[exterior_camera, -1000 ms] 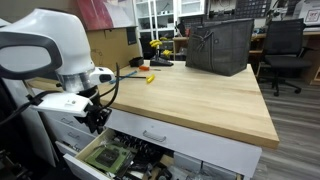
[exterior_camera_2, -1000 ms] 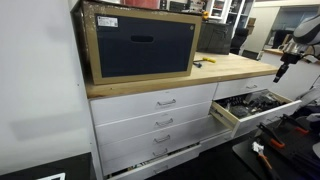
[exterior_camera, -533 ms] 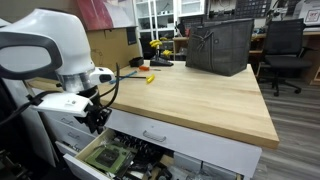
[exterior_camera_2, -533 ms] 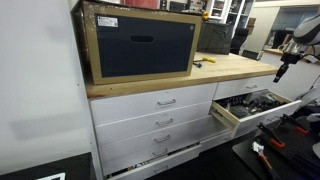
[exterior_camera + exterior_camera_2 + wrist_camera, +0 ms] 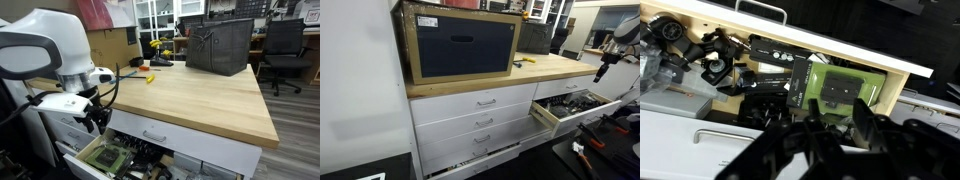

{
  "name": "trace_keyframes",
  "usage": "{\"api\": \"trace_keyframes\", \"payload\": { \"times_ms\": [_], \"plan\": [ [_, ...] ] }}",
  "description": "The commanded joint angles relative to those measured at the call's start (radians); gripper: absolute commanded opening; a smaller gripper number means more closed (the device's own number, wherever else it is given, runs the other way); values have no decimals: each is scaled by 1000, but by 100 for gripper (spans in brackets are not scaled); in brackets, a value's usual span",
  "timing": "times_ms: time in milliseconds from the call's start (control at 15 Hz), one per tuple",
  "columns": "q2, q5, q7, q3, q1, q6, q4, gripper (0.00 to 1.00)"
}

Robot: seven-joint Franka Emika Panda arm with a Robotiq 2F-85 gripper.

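Observation:
My gripper (image 5: 97, 121) hangs just above an open drawer (image 5: 88, 160) at the end of a white cabinet; it also shows in an exterior view (image 5: 601, 71) over the same drawer (image 5: 546, 117). In the wrist view the two dark fingers (image 5: 837, 128) stand apart with nothing between them. Below them in the drawer (image 5: 902, 82) lies a green and black package (image 5: 845, 88), next to black parts and cables (image 5: 715, 65). The gripper touches none of them.
A wooden countertop (image 5: 190, 95) tops the cabinet. A dark framed box (image 5: 460, 45) (image 5: 220, 45) stands on it, with a yellow tool (image 5: 150, 78) nearby. Closed drawers with metal handles (image 5: 485, 101) are beside the open one. An office chair (image 5: 285, 50) stands behind.

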Motion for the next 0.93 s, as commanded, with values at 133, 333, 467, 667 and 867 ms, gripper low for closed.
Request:
{"api": "trace_keyframes", "payload": {
  "times_ms": [133,333,467,667,867],
  "plan": [
    [-20,-13,-26,-20,-54,153,-18,90],
    [-46,-6,-28,-49,-75,205,-7,100],
    [-75,-3,-35,-66,-83,224,-5,100],
    [-151,-76,25,-42,-132,213,0,100],
    [-195,-135,43,-59,-130,230,1,74]
  ]
}}
